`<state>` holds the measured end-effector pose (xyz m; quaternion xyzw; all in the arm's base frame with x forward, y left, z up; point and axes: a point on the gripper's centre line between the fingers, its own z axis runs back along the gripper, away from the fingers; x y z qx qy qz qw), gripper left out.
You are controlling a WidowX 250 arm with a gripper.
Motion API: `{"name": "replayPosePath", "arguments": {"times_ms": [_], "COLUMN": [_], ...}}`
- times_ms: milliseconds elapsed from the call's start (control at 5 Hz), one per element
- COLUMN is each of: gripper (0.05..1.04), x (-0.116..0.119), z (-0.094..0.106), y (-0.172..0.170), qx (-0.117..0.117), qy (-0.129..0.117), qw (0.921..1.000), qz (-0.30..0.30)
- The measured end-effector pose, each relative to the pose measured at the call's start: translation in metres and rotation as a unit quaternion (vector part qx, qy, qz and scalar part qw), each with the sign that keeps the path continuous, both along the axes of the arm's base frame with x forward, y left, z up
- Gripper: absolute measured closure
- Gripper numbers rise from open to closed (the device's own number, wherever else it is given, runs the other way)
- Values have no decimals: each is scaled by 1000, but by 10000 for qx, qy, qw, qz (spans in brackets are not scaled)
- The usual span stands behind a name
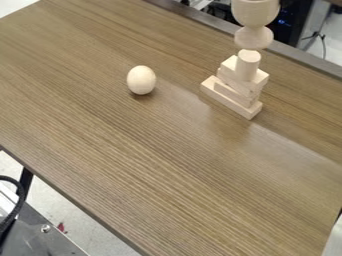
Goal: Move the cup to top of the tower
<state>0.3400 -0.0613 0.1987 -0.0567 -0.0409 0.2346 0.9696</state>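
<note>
as we looked over the camera view, the pale cup stood upright at the upper right, its foot just above the upright cylinder on the stacked blocks; we couldn't tell if they touched. we saw a ball-shaped piece on the table. whether the gripper was spread or clamped, we couldn't tell.

Block tower near the far edge blocks a low pass; cylinder upright on it, cup above that, so the obstacle runs tall; ball sits off to the left, low obstacle; passable lane between ball and tower; widest free run is the near half of the bench.
</note>
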Motion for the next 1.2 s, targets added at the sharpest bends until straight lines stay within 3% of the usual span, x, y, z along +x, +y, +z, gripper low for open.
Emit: {"name": "replayPosePath", "arguments": {"times_ms": [600, 1200], "gripper": [985, 985], "x": [14, 38], "z": [-20, -26], "y": [1, 5], "qx": [156, 195], "qy": [-87, -139], "qw": [9997, 9994], "qz": [-171, -256]}}
